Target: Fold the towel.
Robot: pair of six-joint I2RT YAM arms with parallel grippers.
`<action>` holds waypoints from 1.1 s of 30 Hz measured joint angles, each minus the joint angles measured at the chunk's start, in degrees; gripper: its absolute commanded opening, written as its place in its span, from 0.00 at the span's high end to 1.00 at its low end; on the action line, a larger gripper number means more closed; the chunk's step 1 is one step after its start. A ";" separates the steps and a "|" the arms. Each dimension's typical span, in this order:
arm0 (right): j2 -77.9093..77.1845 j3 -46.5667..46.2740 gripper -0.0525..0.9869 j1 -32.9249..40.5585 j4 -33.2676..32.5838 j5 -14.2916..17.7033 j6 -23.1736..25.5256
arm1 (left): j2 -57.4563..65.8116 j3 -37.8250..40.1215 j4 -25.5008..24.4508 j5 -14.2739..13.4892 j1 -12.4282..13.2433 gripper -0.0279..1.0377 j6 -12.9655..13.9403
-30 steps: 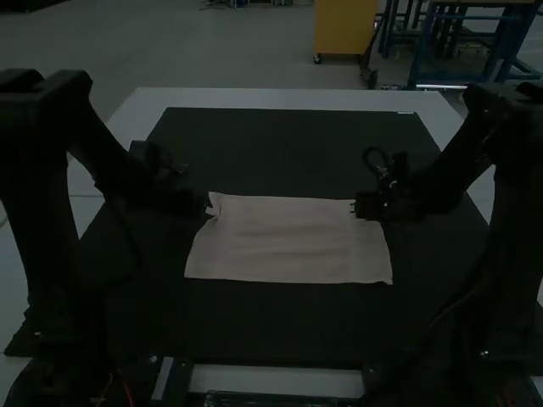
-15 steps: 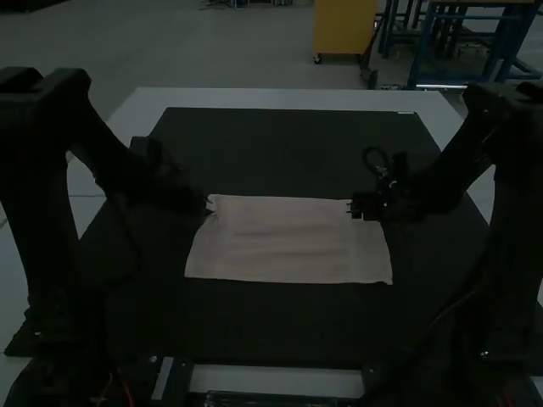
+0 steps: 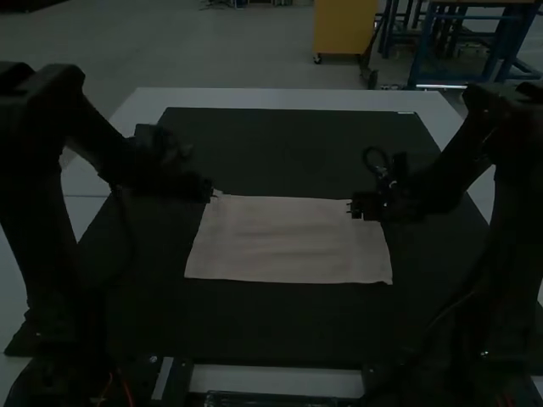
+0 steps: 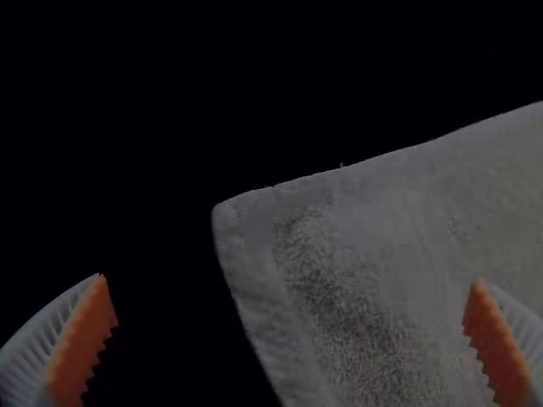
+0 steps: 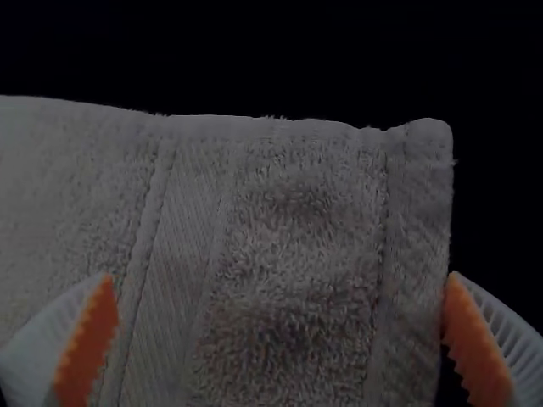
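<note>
A: Progress?
B: On the desk (image 3: 288, 98), the towel (image 3: 288, 246) is lying spread; I'm seeing no way to tell any earlier fold. Folding is apparently remaining.
A: Grip?
B: Left jaws and right jaws are gaping, empty, near the far corners.
A: Change?
B: Left jaws are moving up; the puckered corner (image 4: 233, 216) is now lying flatter.
</note>
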 measured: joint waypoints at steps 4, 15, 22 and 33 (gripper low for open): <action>0.00 0.00 0.09 0.00 -0.02 0.00 -0.02 | 0.11 -0.39 0.90 0.00 -2.16 0.06 -0.98; -0.02 -0.37 0.09 0.00 0.50 -0.02 -0.11 | 1.27 -3.19 1.79 -0.68 -1.97 0.06 -1.46; 0.00 -0.37 0.11 0.00 0.48 -0.02 -0.11 | 2.86 -4.28 3.69 -1.44 -1.40 0.10 -1.46; 0.00 -1.38 0.97 -1.40 1.07 0.81 -0.83 | 6.86 -8.02 15.30 -2.99 -0.26 0.95 -0.52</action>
